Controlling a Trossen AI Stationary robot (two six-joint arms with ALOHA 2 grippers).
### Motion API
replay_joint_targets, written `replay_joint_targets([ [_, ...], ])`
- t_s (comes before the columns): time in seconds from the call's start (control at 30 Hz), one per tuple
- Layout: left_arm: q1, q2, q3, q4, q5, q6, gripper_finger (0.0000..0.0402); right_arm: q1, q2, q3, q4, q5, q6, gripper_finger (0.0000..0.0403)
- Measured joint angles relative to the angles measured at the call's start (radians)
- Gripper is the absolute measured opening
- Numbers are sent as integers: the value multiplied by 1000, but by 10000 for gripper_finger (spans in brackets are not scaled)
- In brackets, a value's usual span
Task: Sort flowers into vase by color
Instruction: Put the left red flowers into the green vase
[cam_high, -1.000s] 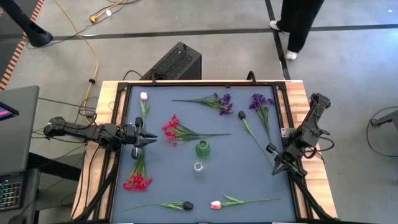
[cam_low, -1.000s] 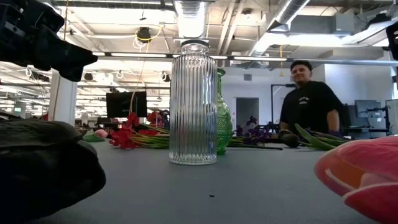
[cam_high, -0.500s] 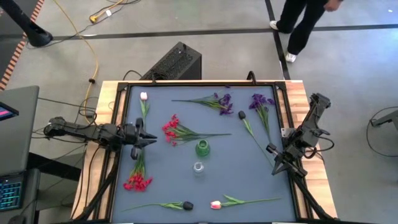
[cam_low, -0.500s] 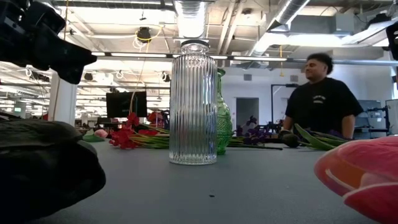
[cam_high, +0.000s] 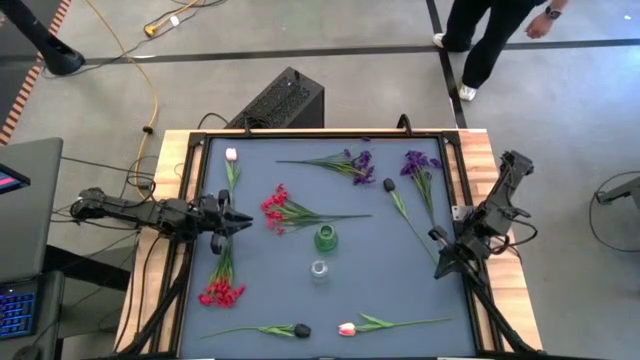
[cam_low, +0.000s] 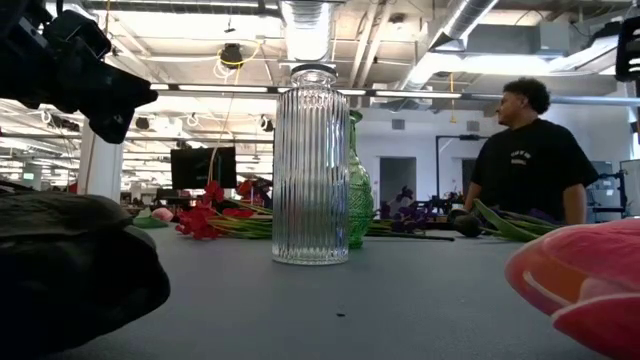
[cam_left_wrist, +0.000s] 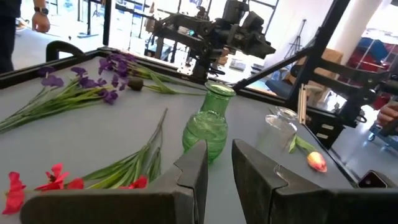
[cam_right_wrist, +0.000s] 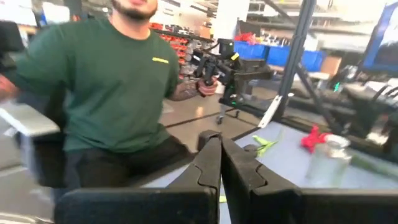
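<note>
On the grey mat lie a pink-white tulip (cam_high: 231, 155), two red clusters (cam_high: 274, 208) (cam_high: 220, 292), two purple clusters (cam_high: 357, 164) (cam_high: 418, 162), a dark tulip (cam_high: 388, 185) with a long stem, another dark tulip (cam_high: 301, 330) and a pink tulip (cam_high: 347, 328). A green vase (cam_high: 325, 238) and a clear ribbed vase (cam_high: 318, 268) stand upright mid-table. My left gripper (cam_high: 243, 222) hovers at the left side above the lower red cluster's stems, its fingers (cam_left_wrist: 198, 163) a narrow gap apart and holding nothing. My right gripper (cam_high: 437, 270) is shut and empty near the right edge, beside the long stem's end.
A raised black frame (cam_high: 200, 140) borders the mat. A black box (cam_high: 280, 100) sits past the far edge. A person (cam_low: 525, 150) stands in the room behind the table. Open mat lies between the vases and the near-edge tulips.
The person beyond the far edge has leaned toward the right. The flowers and vases lie as before.
</note>
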Motion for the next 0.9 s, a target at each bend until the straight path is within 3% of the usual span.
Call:
replay_joint_targets([
  [0.1,0,0,0,4,-28,1,61,-10,0,0,4,2,-32,40],
  [0.2,0,0,0,6,-36,1,61,-29,0,0,52,85,-56,40],
  [0.3,0,1,0,28,-36,13,61,-58,2,0,95,158,-169,40],
  [0.47,0,40,0,146,-30,94,61,-139,19,0,220,176,-305,40],
  [0.73,0,317,37,352,-23,167,61,-362,109,9,229,239,109,40],
  [0.9,0,526,198,292,-36,205,61,-513,268,9,287,130,166,40],
])
